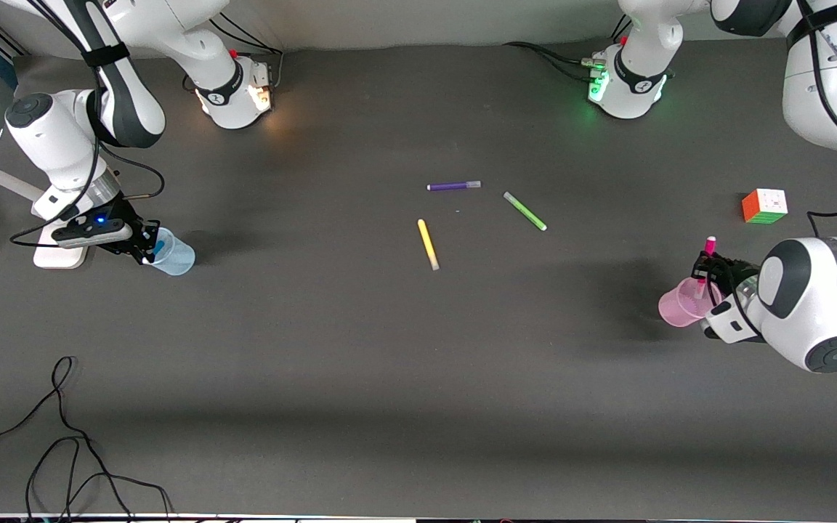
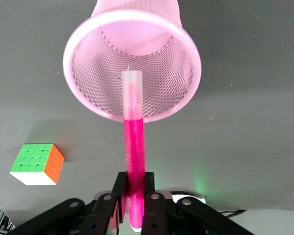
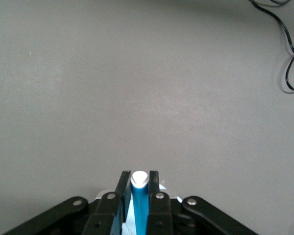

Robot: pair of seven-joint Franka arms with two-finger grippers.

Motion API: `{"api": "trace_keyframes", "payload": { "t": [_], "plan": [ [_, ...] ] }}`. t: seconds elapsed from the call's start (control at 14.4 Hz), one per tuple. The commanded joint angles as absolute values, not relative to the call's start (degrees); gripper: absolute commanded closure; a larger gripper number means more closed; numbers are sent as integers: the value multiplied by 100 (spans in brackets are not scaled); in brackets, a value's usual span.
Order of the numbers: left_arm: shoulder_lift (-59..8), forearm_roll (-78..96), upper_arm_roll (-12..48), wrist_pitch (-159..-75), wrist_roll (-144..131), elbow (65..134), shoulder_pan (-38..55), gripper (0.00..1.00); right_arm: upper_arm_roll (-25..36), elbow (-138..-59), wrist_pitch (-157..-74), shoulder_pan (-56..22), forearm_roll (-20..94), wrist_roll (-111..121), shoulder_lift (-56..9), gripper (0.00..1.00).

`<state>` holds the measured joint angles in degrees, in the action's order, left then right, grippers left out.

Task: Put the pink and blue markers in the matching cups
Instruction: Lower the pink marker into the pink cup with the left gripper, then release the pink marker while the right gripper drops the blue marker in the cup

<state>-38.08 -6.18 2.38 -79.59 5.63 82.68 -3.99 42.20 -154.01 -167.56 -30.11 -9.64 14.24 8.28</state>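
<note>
Slim pink marker [image 2: 134,147], meshed pink cup [image 2: 132,63]

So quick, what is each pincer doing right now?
Left pincer: shut on the pink marker, its capped end in the pink cup.
Right pincer: shut on the blue marker, at the blue cup.

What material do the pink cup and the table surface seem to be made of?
The pink cup looks like translucent plastic: light passes through its wall, which shows a fine mesh-like texture. The table seems covered with a matte dark grey sheet, perhaps rubber or fabric, as it shows no glare.
</note>
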Motion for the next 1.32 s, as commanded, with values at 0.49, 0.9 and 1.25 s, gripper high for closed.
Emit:
{"api": "trace_keyframes", "payload": {
  "t": [0.49,0.9,1.25],
  "plan": [
    [-4017,-659,202,-7770,616,7665,-308,1,4272,-14812,-15771,-3067,-1072,1398,879,0],
    [-3113,-615,211,-7761,720,7594,-413,1,3448,-13432,-13478,-3076,-1020,275,931,0],
    [-2015,-431,185,-7804,1002,7856,-457,0,2209,-11859,-11490,-2595,-415,-184,870,0]
  ]
}}
